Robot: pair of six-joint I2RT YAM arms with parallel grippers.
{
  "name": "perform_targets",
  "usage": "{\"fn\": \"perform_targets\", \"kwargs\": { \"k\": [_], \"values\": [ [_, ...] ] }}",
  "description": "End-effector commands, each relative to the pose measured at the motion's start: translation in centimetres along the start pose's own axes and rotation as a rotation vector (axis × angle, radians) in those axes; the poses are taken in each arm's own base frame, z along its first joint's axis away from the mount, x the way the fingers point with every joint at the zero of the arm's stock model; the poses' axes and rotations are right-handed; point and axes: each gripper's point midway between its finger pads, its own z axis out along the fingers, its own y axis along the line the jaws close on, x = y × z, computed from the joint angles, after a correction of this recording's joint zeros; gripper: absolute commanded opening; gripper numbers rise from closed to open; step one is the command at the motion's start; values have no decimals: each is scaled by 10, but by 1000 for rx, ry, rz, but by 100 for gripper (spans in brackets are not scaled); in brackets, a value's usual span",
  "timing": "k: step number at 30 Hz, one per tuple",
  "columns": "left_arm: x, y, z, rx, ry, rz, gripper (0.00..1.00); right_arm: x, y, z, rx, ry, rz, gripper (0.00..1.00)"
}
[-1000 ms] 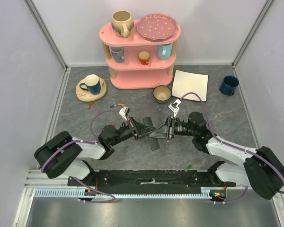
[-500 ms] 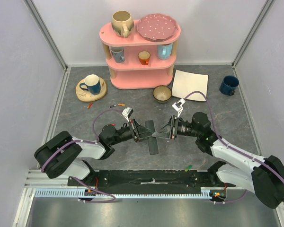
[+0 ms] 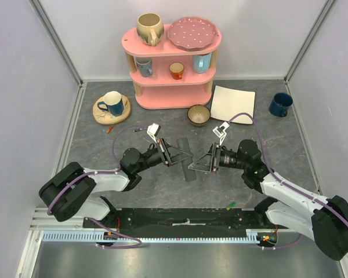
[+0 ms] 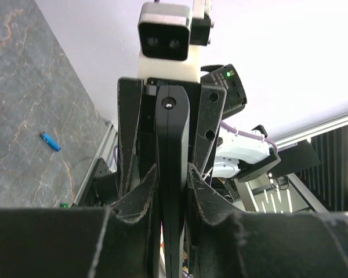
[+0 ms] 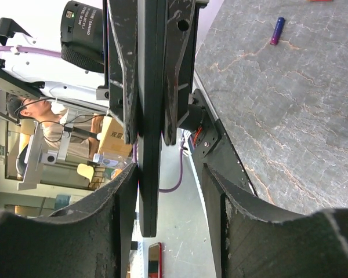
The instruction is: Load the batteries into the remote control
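The right arm has slid back toward its own side over the last second, and the right jaws have widened as it went. The left wrist has swung a touch toward the pink shelf (image 3: 174,87).

Now the left jaws are pinching the remote (image 4: 171,133). The black slab sits edge-on between both fingers (image 4: 133,202), held up off the counter (image 3: 301,139) in the middle between the two arms.

The right jaws stand spread around that same slab (one finger (image 5: 119,202) lies right against it, the other sits apart with a clear gap between).

A blue battery (image 5: 276,30) lies loose on the counter, well apart from the remote. A green battery (image 3: 231,204) rests down by the right arm's base.
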Motion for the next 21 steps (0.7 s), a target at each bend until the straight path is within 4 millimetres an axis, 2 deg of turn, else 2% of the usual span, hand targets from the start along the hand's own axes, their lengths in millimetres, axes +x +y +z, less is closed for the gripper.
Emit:
{"fn": "perform_targets", "kwargs": {
  "k": [1,6,16,21],
  "values": [
    [-25,-42,9,140,-80,142,2,2,5,-3,-24,5,-31,54],
    [-23,-41,10,145,-68,126,2,-6,10,0,-46,-18,-39,49],
    [-21,-38,11,147,-56,109,2,-7,15,6,-108,-22,-20,40],
    [-21,-34,13,143,-48,90,2,-7,12,9,-110,-20,-13,16]
  ]
}}
